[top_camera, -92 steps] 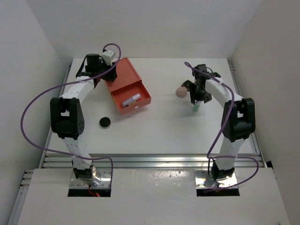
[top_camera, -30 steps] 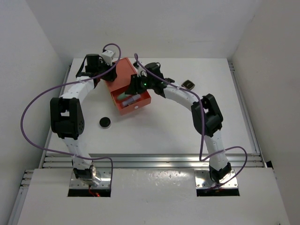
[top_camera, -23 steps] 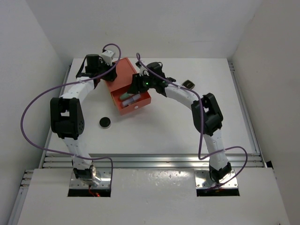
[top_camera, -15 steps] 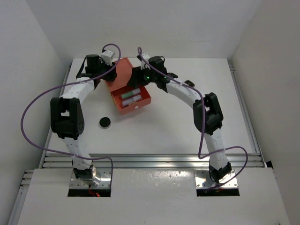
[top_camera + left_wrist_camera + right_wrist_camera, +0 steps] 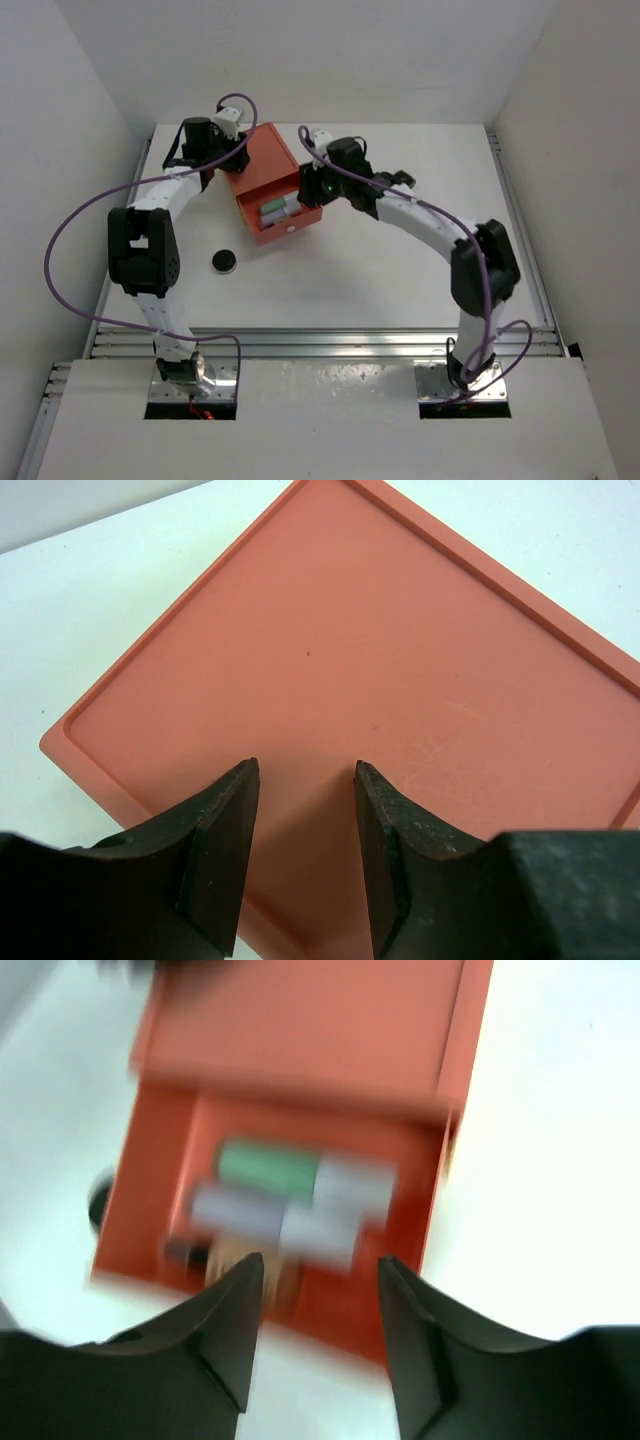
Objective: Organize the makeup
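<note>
Wide white tabletop (image 5: 380, 280) under us, and both arms are reaching in toward the far-left quarter, where the orange drawer box (image 5: 262, 160) sits at an angle with its drawer (image 5: 300, 222) pulled out toward the near side. The left arm curls up the left flank and the left gripper (image 5: 305, 770) hangs over the far corner of the box lid; from its own wrist view the jaws stand a little apart with only the flat orange lid showing in the gap, nothing pinched. The right arm stretches right across the middle, and the right gripper (image 5: 315, 1270) hovers above the open drawer, jaws spread, nothing between them. Down in that drawer, two short tubes (image 5: 278, 208) lie side by side, touching, one with a green end and one paler; the wrist picture is smeared, so finer detail is lost. Out on the bare tabletop, well apart from the box on the near-left, sits the black round disc (image 5: 224, 261). And just beyond the right arm, a small dark compact (image 5: 406, 179) peeks out, mostly hidden.
</note>
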